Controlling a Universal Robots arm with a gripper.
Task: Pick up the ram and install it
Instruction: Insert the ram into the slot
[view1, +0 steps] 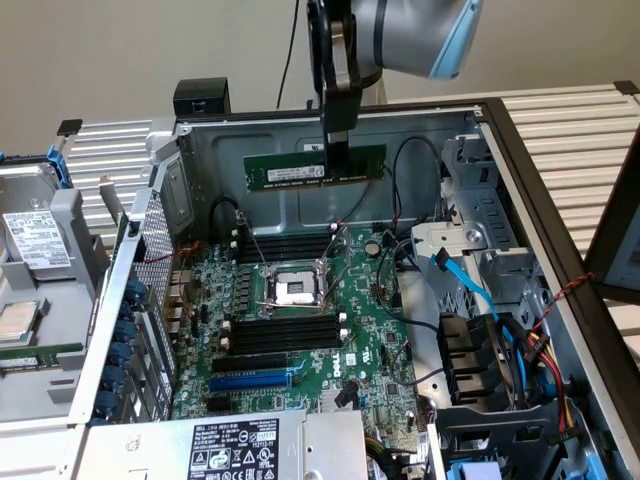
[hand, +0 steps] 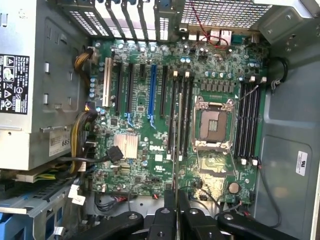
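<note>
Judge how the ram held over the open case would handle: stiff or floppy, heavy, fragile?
Probably stiff: the ram juts out straight on both sides of the gripper, with its ends unsupported and no sag. Likely light: it is a thin board, a mere sliver edge-on in the wrist view. Possibly fragile: it is a bare circuit board with no casing.

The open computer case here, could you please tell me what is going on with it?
The robot's gripper is clamped on the ram, a green stick held level in the air above the motherboard inside the open computer case. The ram is not seated in anything yet. The black memory slots beside the processor socket look empty.
</note>
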